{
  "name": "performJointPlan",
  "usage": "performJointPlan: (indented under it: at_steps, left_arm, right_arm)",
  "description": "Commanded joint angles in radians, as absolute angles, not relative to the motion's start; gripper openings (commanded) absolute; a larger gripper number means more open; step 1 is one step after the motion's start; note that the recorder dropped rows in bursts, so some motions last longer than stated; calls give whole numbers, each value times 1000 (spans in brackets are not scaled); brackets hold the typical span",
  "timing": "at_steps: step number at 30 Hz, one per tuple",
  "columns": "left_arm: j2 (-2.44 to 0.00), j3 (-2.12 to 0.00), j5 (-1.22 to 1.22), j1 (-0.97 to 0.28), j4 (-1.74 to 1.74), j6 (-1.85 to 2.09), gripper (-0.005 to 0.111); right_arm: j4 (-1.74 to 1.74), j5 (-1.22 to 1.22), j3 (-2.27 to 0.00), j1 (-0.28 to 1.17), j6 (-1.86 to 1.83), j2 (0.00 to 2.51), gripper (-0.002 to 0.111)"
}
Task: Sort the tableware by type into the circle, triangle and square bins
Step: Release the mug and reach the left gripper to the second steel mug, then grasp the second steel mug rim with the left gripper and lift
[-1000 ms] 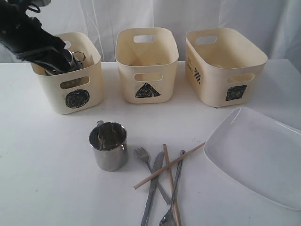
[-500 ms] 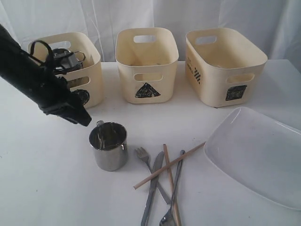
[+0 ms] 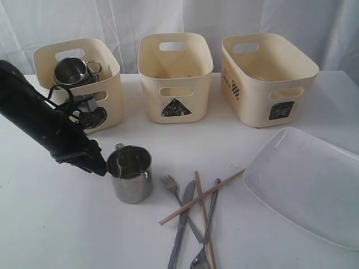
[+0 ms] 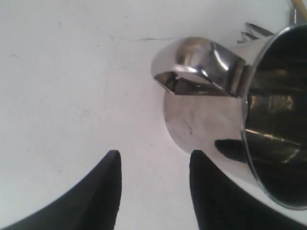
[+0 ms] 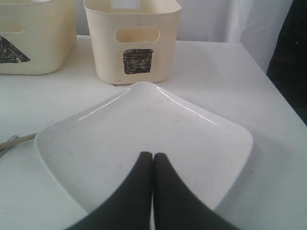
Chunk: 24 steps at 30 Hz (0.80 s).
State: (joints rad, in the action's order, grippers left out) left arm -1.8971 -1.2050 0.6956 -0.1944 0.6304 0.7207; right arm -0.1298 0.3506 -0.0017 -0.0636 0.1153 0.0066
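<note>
A steel mug point(image 3: 130, 174) stands upright on the table, handle point(image 4: 201, 62) toward my left gripper point(image 3: 99, 166). That gripper point(image 4: 155, 154) is open and empty, low over the table just left of the mug, with one finger close to its side. A second steel mug point(image 3: 71, 72) lies in the circle bin point(image 3: 115, 84). Fork point(image 3: 170, 185), knife point(image 3: 180, 224), spoon point(image 3: 205, 235) and two crossed chopsticks point(image 3: 202, 196) lie in a heap at the front. My right gripper point(image 5: 152, 155) is shut and empty over the white plate point(image 5: 144, 124), and is outside the exterior view.
The triangle bin point(image 3: 151, 101) and square bin point(image 3: 258, 95) stand in a row with the circle bin along the back. The white plate point(image 3: 305, 182) lies at the right front. A white curtain hangs behind the table.
My left arm came out of the circle bin and swung down to the table beside the standing mug. A steel mug now shows lying in that bin. The right gripper is unchanged.
</note>
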Motion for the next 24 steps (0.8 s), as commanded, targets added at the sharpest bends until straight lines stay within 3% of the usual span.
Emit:
performJointPlan:
  at_steps: [1,11,17,24]
  left_arm:
    - [-1851,-1200,682,-199,621,708,50]
    - [-1722,-1200,700,-255,888,757,50]
    - [-1776,-1200,525,-378,692,694,49]
    - [-1787,-1200,410,-392,622,685,49]
  right_arm:
    - [-130,347,0,-70,107,0,0]
    - [-130,347,0,-70,107,0,0]
    - [-130,347,0,-70,107,0,0]
    - [-130,347,0,-70,107,0,0]
